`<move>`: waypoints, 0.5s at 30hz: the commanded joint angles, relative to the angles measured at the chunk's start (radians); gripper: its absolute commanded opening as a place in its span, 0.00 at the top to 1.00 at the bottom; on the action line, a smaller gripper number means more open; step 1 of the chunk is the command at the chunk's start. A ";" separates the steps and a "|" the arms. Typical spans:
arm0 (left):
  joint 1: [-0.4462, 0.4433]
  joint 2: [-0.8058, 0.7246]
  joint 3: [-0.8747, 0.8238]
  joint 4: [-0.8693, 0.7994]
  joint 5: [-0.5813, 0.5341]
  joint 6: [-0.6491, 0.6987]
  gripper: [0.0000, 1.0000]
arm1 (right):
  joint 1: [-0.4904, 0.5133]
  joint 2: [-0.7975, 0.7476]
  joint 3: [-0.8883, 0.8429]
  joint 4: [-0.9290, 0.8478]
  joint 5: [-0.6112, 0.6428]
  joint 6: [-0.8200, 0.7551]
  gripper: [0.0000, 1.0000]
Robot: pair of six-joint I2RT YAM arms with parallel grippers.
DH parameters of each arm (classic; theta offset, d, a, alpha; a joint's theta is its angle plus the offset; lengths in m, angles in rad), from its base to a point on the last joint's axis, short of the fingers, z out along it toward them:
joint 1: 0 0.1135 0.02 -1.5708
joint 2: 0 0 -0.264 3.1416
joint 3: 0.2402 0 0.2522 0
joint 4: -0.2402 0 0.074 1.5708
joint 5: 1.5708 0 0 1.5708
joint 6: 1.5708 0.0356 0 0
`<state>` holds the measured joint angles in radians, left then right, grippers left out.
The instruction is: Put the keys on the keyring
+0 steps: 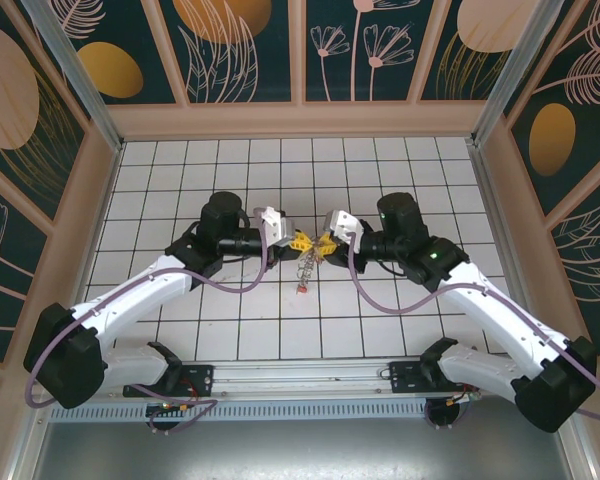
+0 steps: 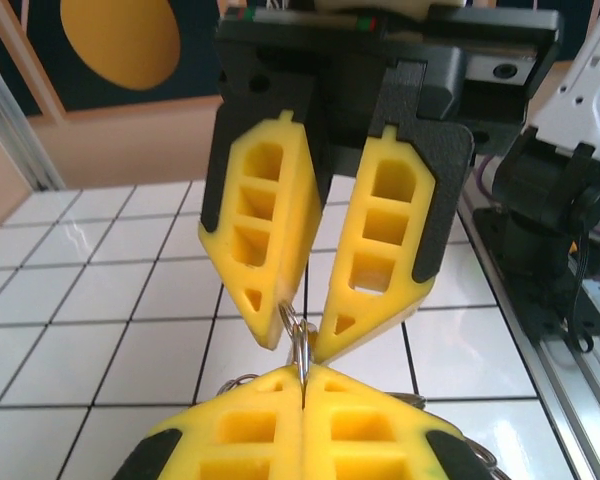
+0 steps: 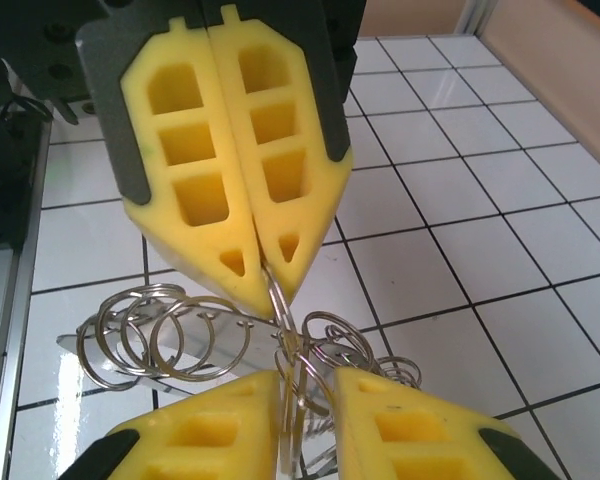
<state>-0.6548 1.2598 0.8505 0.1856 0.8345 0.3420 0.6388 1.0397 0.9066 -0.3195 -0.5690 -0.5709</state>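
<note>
My two grippers meet nose to nose over the middle of the tiled floor. The left gripper [image 1: 297, 241] [image 2: 303, 372] is shut on a thin silvery split ring [image 2: 298, 335], and it faces me in the right wrist view. The right gripper [image 1: 323, 241] [image 3: 308, 385] stands slightly open, with that ring [image 3: 280, 300] and further linked rings passing through its gap. A silvery cluster [image 1: 303, 267] with a small red piece [image 1: 300, 288] hangs under the tips. The large dark hoop is out of view, and I cannot make out any key.
A shiny metal strip [image 3: 75, 345] hangs above the white tiles under the grippers, carrying several silvery wire rings [image 3: 165, 325]. The arms' aluminium base rail [image 1: 310, 378] runs along the near edge. Patterned walls enclose the floor on three sides.
</note>
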 commanded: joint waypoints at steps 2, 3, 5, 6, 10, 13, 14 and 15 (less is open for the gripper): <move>-0.005 -0.022 -0.018 0.152 0.066 -0.057 1.00 | -0.010 -0.036 -0.017 0.025 -0.094 0.018 0.78; -0.003 -0.021 -0.020 0.165 0.071 -0.066 1.00 | -0.010 -0.040 -0.019 0.033 -0.105 0.023 0.78; -0.004 -0.017 -0.027 0.192 0.080 -0.084 1.00 | -0.012 -0.041 -0.017 0.038 -0.113 0.027 0.78; -0.003 -0.015 -0.027 0.200 0.086 -0.088 1.00 | -0.011 -0.039 -0.016 0.038 -0.115 0.027 0.79; -0.003 -0.007 -0.040 0.252 0.103 -0.124 1.00 | -0.014 -0.025 -0.014 0.043 -0.115 0.030 0.96; -0.004 -0.007 -0.057 0.307 0.105 -0.152 1.00 | -0.023 0.003 -0.011 0.022 -0.104 0.039 0.96; -0.005 -0.007 -0.062 0.320 0.106 -0.157 1.00 | -0.025 0.015 -0.004 0.011 -0.098 0.045 0.96; -0.004 -0.005 -0.066 0.340 0.110 -0.167 1.00 | -0.027 0.026 0.001 0.005 -0.088 0.056 0.96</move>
<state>-0.6544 1.2594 0.7902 0.3748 0.8902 0.2325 0.6205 1.0309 0.9035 -0.3107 -0.6563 -0.5358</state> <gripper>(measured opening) 0.066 0.051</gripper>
